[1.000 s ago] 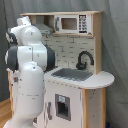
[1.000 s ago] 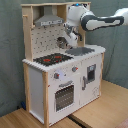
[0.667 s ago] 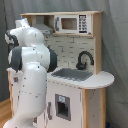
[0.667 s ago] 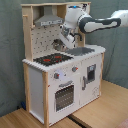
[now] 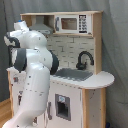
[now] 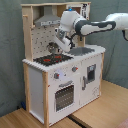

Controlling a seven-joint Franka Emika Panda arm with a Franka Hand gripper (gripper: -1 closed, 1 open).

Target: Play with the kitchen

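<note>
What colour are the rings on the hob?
Red rings on a black hob, clearest in the second exterior view.

A grey curtain (image 6: 10, 60) fills the background in both exterior views. A wooden floor (image 6: 105, 112) spans the second exterior view's bottom.

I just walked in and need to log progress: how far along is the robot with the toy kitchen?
Done: nothing on the kitchen looks visibly changed; the oven door is closed. In hand: in the second exterior view the arm reaches in under the hood, with the gripper just above the hob. It may be at something round there; I cannot tell what. Left: the sink, faucet and knobs have nothing at them.
</note>
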